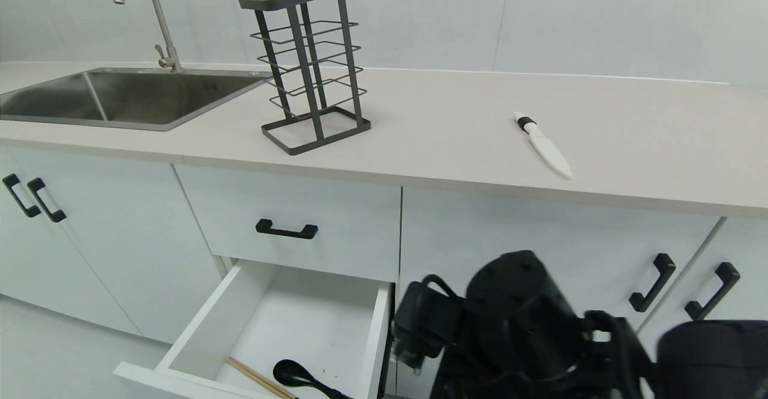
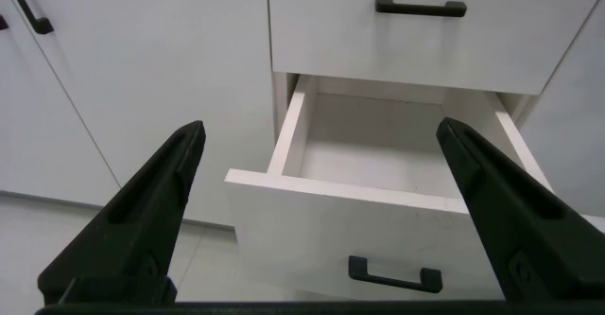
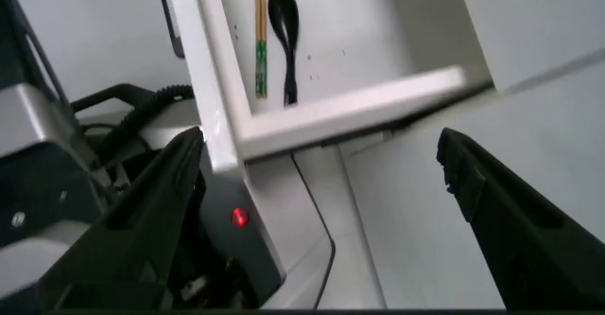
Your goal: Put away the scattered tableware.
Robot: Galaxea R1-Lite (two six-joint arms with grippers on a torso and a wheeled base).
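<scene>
left gripper (image 2: 319,131) — jaws spread wide, nothing held. past the fingertips i see the open drawer (image 2: 326,225), front panel and black handle toward me. it sits well beyond the jaws, not between them.

right gripper (image 3: 319,140) — jaws wide apart too, empty. i'm looking down into that drawer from here: chopsticks (image 3: 260,41) and a black spoon (image 3: 286,31) lie side by side on the drawer floor, roughly parallel. they're close, but i can't tell whether they touch. both lie beyond the fingertips, clear of the jaws.

head view: a white knife (image 1: 543,145) with a black band lies flat on the counter (image 1: 456,141), toward the robot's right. it is well apart from both grippers and from the drawer low down. a dark wire rack (image 1: 309,63) stands upright on the counter between the knife and the sink (image 1: 120,96). the faucet (image 1: 150,18) rises behind the sink. the pulled-out drawer hangs below a shut one, under the rack's stretch of counter.
</scene>
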